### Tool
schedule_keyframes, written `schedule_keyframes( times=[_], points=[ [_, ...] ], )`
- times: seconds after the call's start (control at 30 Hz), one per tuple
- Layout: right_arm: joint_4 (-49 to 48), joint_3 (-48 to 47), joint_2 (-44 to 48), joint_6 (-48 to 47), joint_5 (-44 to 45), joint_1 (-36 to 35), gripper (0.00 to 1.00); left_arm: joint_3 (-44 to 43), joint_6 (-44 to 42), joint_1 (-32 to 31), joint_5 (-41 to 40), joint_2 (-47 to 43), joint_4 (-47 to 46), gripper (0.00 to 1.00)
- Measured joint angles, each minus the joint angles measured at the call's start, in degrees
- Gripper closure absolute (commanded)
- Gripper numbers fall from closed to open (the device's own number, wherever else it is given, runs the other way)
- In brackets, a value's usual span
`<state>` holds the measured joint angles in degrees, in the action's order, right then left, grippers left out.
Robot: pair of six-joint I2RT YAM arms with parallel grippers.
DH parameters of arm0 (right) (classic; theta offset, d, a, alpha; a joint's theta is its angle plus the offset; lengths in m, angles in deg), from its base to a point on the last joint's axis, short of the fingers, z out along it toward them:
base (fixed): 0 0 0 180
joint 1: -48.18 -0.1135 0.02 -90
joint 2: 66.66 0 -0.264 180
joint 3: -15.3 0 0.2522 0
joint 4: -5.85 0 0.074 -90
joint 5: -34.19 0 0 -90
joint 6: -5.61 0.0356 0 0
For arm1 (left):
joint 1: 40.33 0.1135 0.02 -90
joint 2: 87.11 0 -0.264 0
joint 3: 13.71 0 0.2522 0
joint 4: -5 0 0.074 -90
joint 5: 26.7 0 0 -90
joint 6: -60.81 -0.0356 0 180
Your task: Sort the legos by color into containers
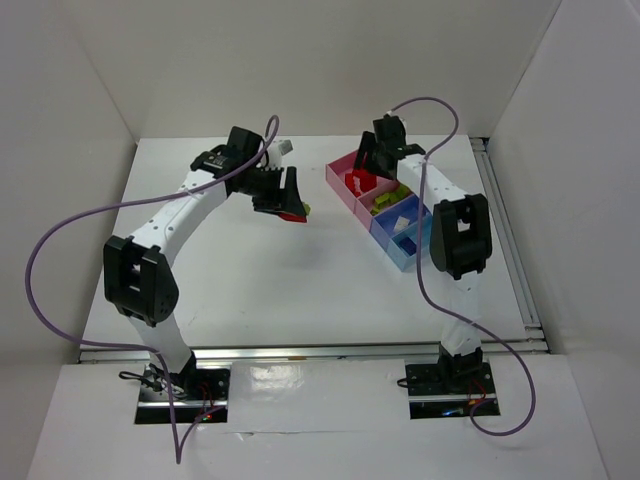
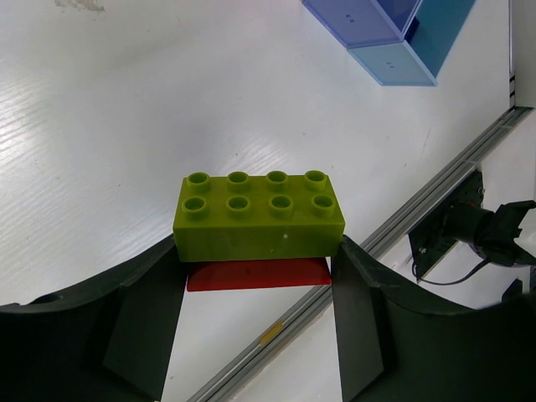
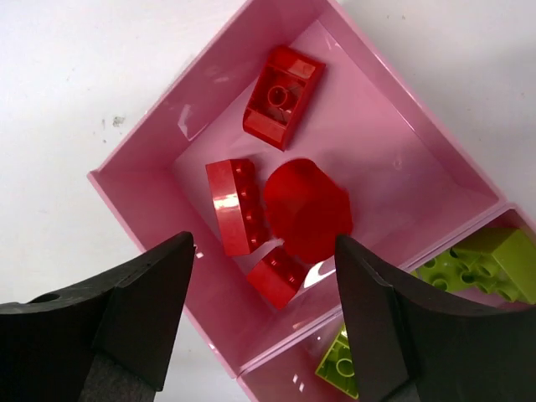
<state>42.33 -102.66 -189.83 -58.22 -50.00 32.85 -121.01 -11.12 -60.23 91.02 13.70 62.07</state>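
the left gripper (image 2: 256,251) is clamped on a small stack. its dark, matte fingers press the two short ends of a lime green brick (image 2: 258,216), a glossy block with eight hollow round studs in two rows. a flat red piece (image 2: 258,274) sits under the brick. only its front edge shows, so its shape cannot be told. in the top view the stack hangs over the white table (image 1: 250,290), at about 10 o'clock from the table's middle. close up, the table surface looks faintly streaked.

the containers (image 1: 400,258), thin-walled, shiny and square, run in a slanted row at about 2 o'clock. the right arm hides part of them.

the right gripper (image 3: 265,247) hovers over the pink box (image 3: 180,109) with its fingers spread and nothing between them. a smooth round red piece (image 3: 307,209) lies near the box's middle. a curved-top red brick (image 3: 283,96) lies at its 12 o'clock, a long red brick (image 3: 233,205) lies on its side at 9 o'clock, and a small red brick (image 3: 278,276) is at 7 o'clock. the neighbouring box holds lime green bricks (image 3: 473,264), cut off at the frame edge.
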Motion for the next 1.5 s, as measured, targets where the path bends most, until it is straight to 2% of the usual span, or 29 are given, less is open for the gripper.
schedule_keyframes(
  times=[0.07,0.2,0.3,0.4,0.5,0.57,0.73,1.0,1.13,1.33,1.5],
  points=[
    [0.37,-0.79,-0.07,-0.33,0.11,0.0,0.23,-0.59,0.26,0.0,0.0,0.07,0.02,0.53],
    [0.02,-1.07,0.79,-0.79,0.46,0.0,0.32,-1.86,0.59,0.07,0.07,0.63,0.02,0.53],
    [-2.23,5.09,5.2,-1.46,-1.51,-0.04,0.34,-3.28,1.31,0.42,1.25,1.57,-0.02,0.53],
    [-2.51,11.58,11.43,-2.1,-8.57,0.09,0.3,-4.55,1.66,1.2,4.42,2.67,-0.92,0.53],
    [-2.6,12.76,15.96,-2.23,-19.45,0.37,0.23,-4.94,1.77,1.81,8.02,3.3,-2.05,0.55],
    [-2.97,12.57,17.88,-1.66,-27.52,0.55,0.23,-5.01,1.62,2.12,9.4,3.74,-2.78,0.55],
    [-3.74,10.97,17.22,2.89,-44.24,1.46,0.22,-5.07,0.09,2.14,10.27,4.52,-3.1,0.55],
    [-5.66,10.29,12.61,6.84,-57.35,-0.87,0.17,-4.81,-1.92,1.77,8.98,4.52,-3.08,0.56],
    [-7.41,10.29,11.15,8.44,-61.13,-3.1,0.18,-4.0,-2.97,1.2,8.24,4.5,-3.21,0.56],
    [-9.81,10.12,10.8,9.55,-63.6,-5.53,0.31,-2.69,-3.28,-0.09,7.17,4.5,-2.8,0.56],
    [-9.25,9.38,9.18,8.98,-63.52,-6.34,0.32,-2.69,-3.26,-0.17,6.56,4.42,-2.75,0.56]
  ],
)
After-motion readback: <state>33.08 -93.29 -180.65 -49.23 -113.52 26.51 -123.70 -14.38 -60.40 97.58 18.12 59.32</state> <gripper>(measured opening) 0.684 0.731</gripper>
